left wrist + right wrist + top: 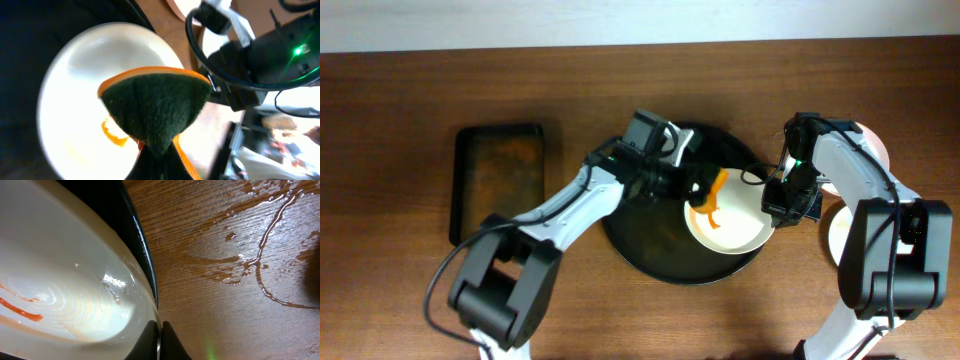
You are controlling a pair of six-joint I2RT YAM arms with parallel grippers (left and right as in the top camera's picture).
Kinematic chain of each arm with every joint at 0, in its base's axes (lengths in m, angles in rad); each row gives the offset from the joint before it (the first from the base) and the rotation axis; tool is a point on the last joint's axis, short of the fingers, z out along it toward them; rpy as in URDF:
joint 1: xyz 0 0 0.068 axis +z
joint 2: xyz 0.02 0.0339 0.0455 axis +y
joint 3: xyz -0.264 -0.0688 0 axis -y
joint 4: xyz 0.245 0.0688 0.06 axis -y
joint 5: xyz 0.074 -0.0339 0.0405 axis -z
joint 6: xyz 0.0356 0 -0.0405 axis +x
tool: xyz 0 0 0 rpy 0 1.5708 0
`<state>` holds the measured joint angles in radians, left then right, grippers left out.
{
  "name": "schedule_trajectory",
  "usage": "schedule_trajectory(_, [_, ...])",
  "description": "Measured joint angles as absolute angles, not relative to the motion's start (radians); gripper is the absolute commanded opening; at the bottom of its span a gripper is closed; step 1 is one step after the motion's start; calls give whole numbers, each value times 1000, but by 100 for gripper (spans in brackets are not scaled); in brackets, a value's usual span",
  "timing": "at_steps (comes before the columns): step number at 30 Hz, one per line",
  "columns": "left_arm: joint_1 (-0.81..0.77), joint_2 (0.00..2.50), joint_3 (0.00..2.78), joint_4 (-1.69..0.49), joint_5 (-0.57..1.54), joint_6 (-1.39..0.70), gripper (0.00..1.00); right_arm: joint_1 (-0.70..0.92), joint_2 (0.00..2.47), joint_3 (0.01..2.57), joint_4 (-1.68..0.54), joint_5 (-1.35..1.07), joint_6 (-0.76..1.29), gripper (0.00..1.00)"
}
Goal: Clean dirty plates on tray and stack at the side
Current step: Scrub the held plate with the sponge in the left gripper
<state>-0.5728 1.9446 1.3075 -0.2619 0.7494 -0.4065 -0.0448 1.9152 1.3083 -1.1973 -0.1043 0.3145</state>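
Note:
A white plate (pixel 735 228) with an orange smear (pixel 710 212) lies in the right part of the black tray (pixel 640 235). My left gripper (pixel 703 186) is shut on a green and orange sponge (pixel 719 188) held over the plate's left part. In the left wrist view the sponge (pixel 155 107) hangs over the plate (pixel 70 90), next to the smear (pixel 114 134). My right gripper (pixel 780 208) is shut on the plate's right rim. The right wrist view shows its fingers (pixel 159 339) pinching that rim (pixel 145 305). Two more plates (pixel 868 140) (pixel 835 235) lie on the table at the right, partly hidden by the right arm.
A rectangular rusty-brown tray (pixel 500 180) lies at the left of the table. Wet streaks (pixel 260 260) mark the wood just right of the black tray's rim (pixel 132 225). The right arm's black body (pixel 260 65) shows close behind the plate in the left wrist view.

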Motion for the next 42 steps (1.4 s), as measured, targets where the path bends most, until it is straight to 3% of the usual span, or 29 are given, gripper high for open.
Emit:
schedule_trajectory(5, [-623,2040,1307,-186,835,-465,1,-45,1915,1309,-1197,-103,315,4])
schedule_trajectory(14, [-714,2134,1307,-112,810,-480,0,-45,1915,1309,-1198,-102,314,4])
schedule_trajectory(26, [-739,2115,1326,-196,381,-464,1,-44,1915,1309,-1197,-106,314,4])
schedule_trajectory(39, [-676,2111,1383,-259,230,-402,1,-44,1915,1309,-1200,-106,314,4])
schedule_trajectory(42, [-677,2048,1401,-342,109,-376,0,-44,1915,1309,-1202,-105,315,4])
